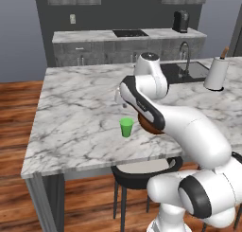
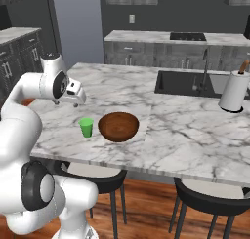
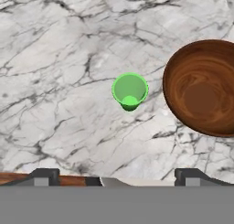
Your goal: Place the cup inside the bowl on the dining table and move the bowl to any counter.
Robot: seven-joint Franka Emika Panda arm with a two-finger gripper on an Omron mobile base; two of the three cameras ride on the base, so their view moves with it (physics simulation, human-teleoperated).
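- Now hanging up high over the dining table, with nothing touched.
- Gripper spread wide open, nothing held, two dark fingertips far apart at the bottom of the hand view.
- Small green cup standing upright on the marble, straight below the hand.
- Brown bowl just beside the cup on the right, not touching it, nothing inside.
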